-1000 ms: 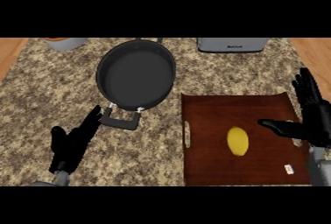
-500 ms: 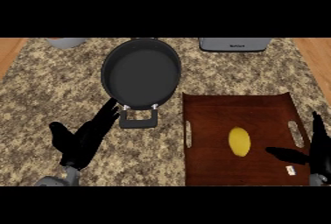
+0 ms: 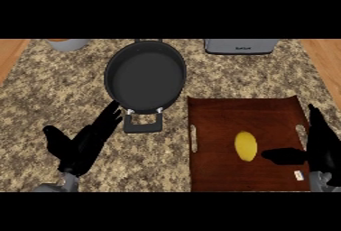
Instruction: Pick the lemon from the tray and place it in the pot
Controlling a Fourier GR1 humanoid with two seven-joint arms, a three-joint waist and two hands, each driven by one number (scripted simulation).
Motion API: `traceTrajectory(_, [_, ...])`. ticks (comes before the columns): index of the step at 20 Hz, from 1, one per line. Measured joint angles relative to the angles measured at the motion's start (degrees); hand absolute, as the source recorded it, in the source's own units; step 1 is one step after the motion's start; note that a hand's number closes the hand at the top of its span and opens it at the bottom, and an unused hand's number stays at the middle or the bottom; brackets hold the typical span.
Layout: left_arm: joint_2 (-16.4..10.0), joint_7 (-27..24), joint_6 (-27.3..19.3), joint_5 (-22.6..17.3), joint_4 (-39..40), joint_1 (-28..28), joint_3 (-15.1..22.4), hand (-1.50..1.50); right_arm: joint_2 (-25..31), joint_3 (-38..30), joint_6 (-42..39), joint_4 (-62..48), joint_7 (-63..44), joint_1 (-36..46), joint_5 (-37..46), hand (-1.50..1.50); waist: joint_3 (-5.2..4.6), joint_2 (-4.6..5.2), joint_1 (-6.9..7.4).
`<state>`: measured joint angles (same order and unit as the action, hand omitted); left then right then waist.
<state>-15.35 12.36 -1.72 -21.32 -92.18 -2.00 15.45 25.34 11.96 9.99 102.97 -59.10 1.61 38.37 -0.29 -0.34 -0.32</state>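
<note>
A yellow lemon (image 3: 246, 145) lies on the dark brown tray (image 3: 220, 117), near the tray's middle. My right hand (image 3: 321, 143) stands at the tray's right edge, fingers straight and pointing up, its thumb reaching left toward the lemon without touching it. The dark grey pot (image 3: 146, 77) sits up and left of the tray, its near handle pointing toward me. My left hand (image 3: 85, 143) is open on the counter below and left of the pot, fingertips close to that handle.
A grey appliance (image 3: 241, 45) stands at the counter's far edge behind the tray. A grey bowl-like container (image 3: 68, 43) sits at the far left. The speckled stone counter (image 3: 47, 94) spreads to the left.
The pot sits a little further right. My right hand dropped from the tray's upper right to its lower right edge, thumb near the lemon. The lemon has not moved on the tray.
</note>
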Motion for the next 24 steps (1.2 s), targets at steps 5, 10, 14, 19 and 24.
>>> traceTrajectory(5, [0.0,1.3,0.1,-0.2,-1.2,0.1,-0.1,0.00,-2.3,0.3,-8.2,7.4,-8.5,4.4,-2.3,-1.50,0.04,0.05,0.31])
traceTrajectory(10, [0.3,1.4,0.1,0.2,-0.9,-0.3,-0.1,0.00,-6.7,-1.9,-11.7,7.1,-11.4,8.2,-2.2,-1.50,0.04,0.17,0.57])
traceTrajectory(14, [0.9,0.7,0.3,0.7,-1.0,0.5,0.2,0.00,-10.8,-2.9,-13.1,6.2,-12.0,10.0,-0.9,-1.50,0.11,0.21,0.59])
traceTrajectory(19, [0.9,1.2,0.7,1.0,-1.1,0.3,-0.2,0.00,-15.7,-3.3,-14.2,3.0,-12.2,12.7,1.8,-1.50,0.17,0.28,0.70])
traceTrajectory(24, [0.9,1.2,1.3,1.0,-1.9,1.1,-0.4,0.00,-18.9,-2.4,-15.2,0.5,-11.7,11.5,5.4,-1.50,0.21,0.26,0.59])
